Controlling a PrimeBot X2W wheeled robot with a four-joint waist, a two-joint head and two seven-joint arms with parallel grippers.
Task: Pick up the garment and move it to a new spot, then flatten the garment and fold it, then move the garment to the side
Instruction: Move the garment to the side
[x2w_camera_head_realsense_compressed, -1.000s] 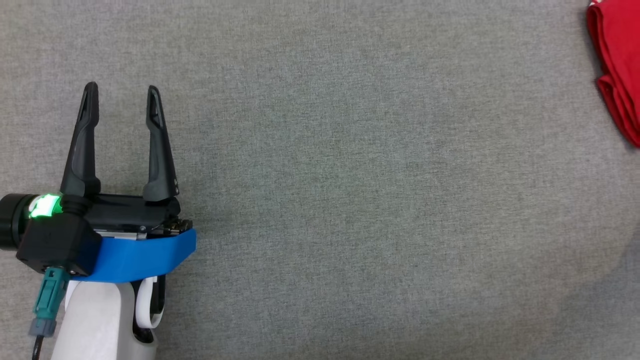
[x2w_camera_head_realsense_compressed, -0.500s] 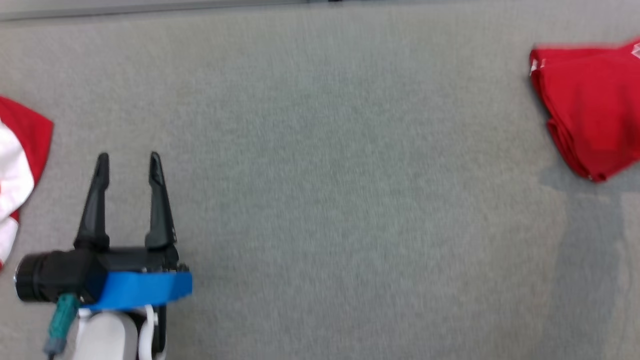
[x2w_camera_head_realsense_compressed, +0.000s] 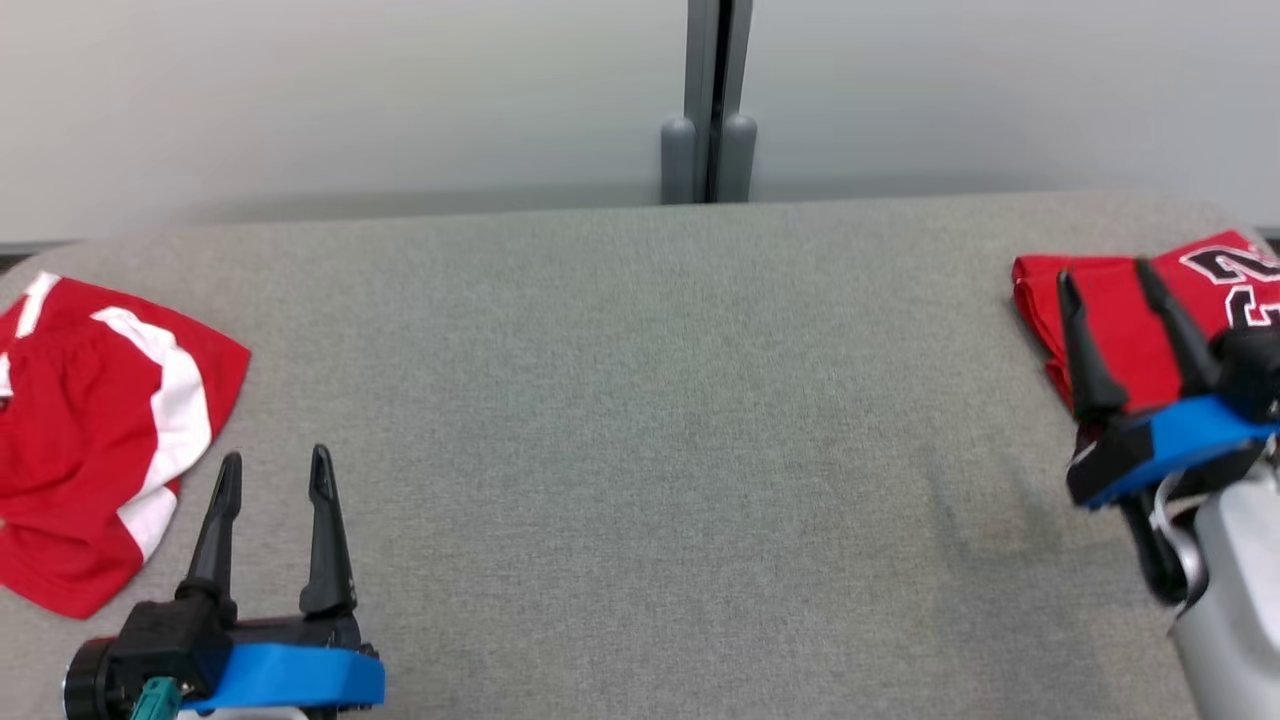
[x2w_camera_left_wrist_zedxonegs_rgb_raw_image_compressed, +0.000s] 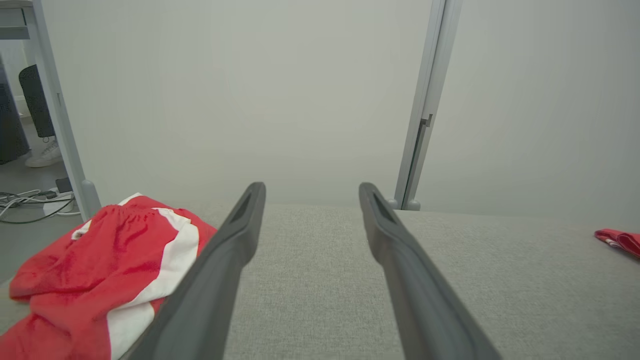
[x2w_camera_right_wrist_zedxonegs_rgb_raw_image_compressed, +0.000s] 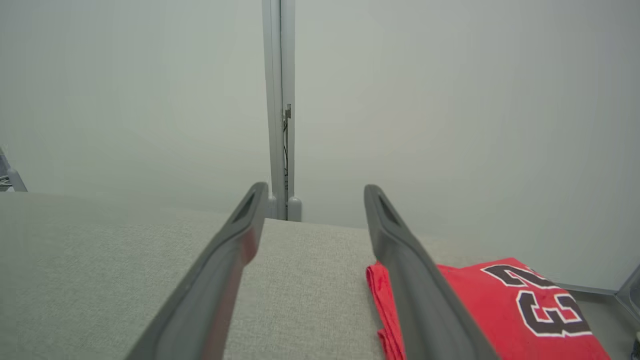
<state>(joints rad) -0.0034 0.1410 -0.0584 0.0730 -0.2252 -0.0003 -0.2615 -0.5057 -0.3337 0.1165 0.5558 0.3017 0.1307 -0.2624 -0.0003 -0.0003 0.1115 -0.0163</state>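
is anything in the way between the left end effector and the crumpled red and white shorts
Nothing visible is. The left end effector, open, sits just to the right of the red and white shorts in the head view, with only a narrow strip of bare grey tabletop between them.

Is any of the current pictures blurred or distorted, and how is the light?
Head view: soft, even light, no glare; the right gripper looks slightly smeared. Left wrist view: the wall post leans, a wide-angle effect. Right wrist view: the numbers on the jersey are sharp.
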